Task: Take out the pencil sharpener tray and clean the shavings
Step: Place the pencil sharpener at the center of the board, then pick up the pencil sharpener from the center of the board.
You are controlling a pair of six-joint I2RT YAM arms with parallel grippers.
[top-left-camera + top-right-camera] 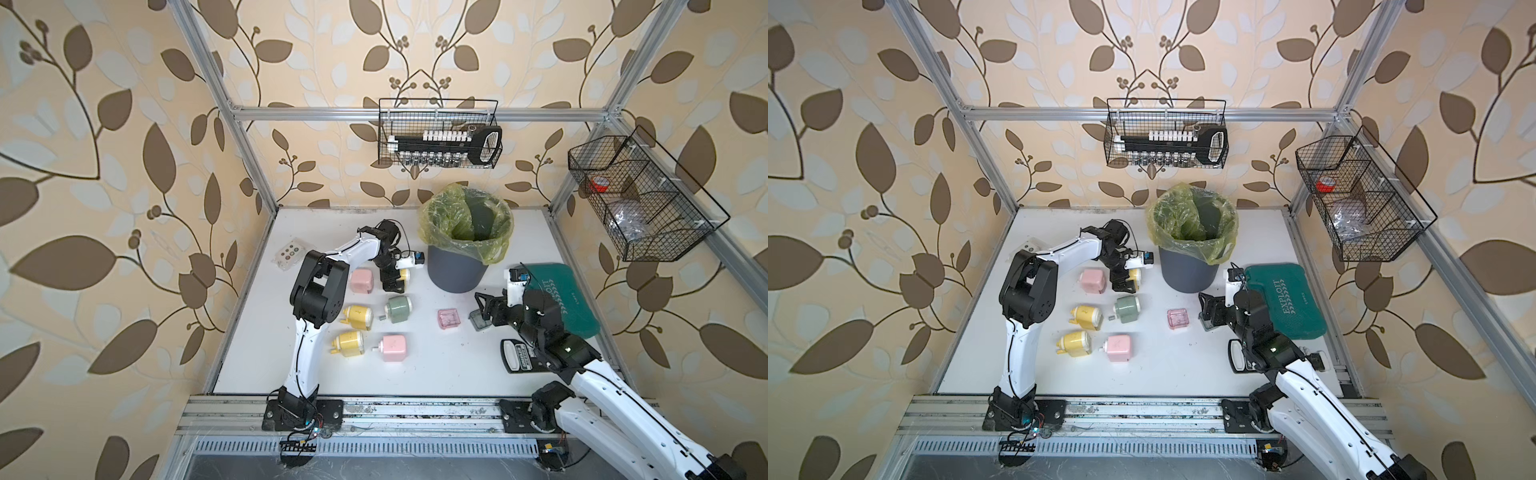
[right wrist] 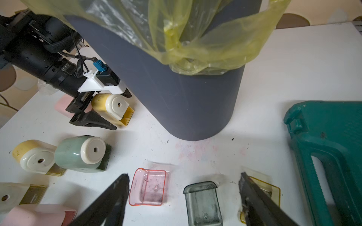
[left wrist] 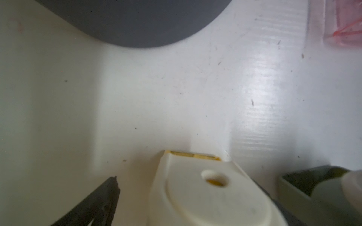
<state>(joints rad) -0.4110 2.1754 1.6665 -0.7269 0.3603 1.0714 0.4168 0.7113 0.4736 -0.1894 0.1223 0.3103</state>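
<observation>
A yellow pencil sharpener [image 1: 404, 275] with a cream face [image 2: 115, 106] lies by the bin, its yellow tray [image 2: 127, 115] still in it. My left gripper [image 1: 397, 284] stands open around this sharpener, one finger [image 3: 101, 199] a gap away from its side. My right gripper [image 2: 184, 176] is open low over loose trays. A pink tray [image 2: 148, 187] and a grey tray [image 2: 202, 203] lie between its fingers, and a yellow tray [image 2: 272, 189] lies under one finger. Small dark specks and pinkish dust lie on the table; faint smudges mark the trays.
The grey bin [image 1: 457, 270] with a yellow bag stands at the back middle. Several more sharpeners lie left of centre, among them pink [image 1: 360, 280], green [image 1: 398, 308] and yellow [image 1: 357, 318]. A green case [image 1: 561, 299] lies to the right, a black labelled object [image 1: 517, 357] in front of it.
</observation>
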